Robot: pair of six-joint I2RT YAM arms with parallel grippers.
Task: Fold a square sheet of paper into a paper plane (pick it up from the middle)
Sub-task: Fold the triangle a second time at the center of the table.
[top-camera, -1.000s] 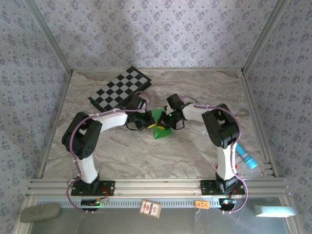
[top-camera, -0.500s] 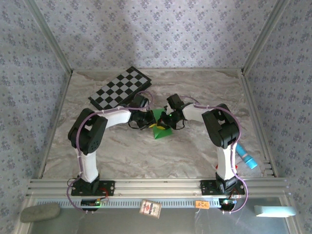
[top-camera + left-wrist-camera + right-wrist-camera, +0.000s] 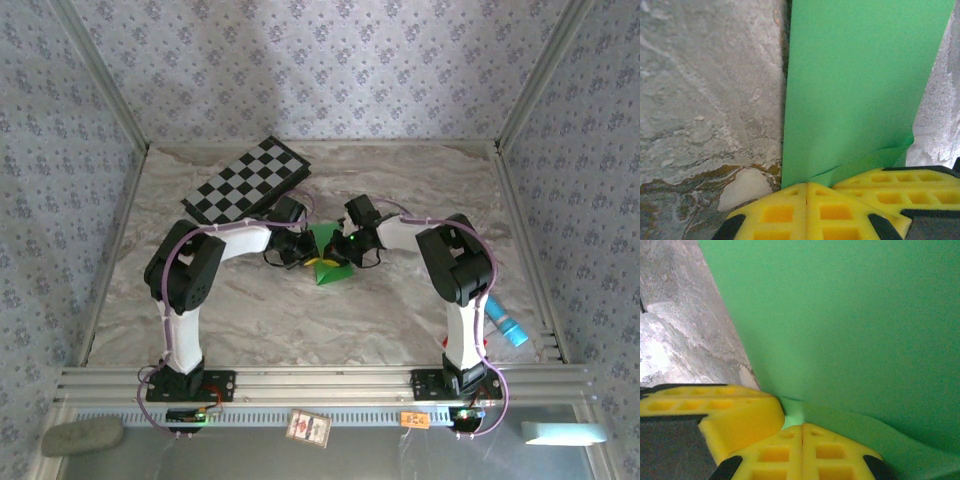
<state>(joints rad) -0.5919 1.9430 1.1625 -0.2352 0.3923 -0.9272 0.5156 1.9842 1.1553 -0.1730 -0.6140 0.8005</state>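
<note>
Flat on the marble bench (image 3: 400, 305), between the arms: green paper plane (image 3: 328, 264). Left fingers (image 3: 772, 214) pressed together, tips at its edge. Right fingers (image 3: 832, 452) together too, tips on the paper, just beside the left pair.

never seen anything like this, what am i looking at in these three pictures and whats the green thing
These are two robot arms bolted to the near edge of a marble-patterned table. Each ends in two yellow fingers that open and shut: the left gripper and the right gripper. The wide picture is from a fixed camera above and behind the arms. The two close-ups are from cameras on the wrists, looking past each arm's own fingers. On the table lie a black-and-white checkered board, a blue cylinder by the right edge, and a folded bright-green paper plane. Both grippers are shut, tips meeting at the paper; whether either pinches it I cannot tell.
</note>
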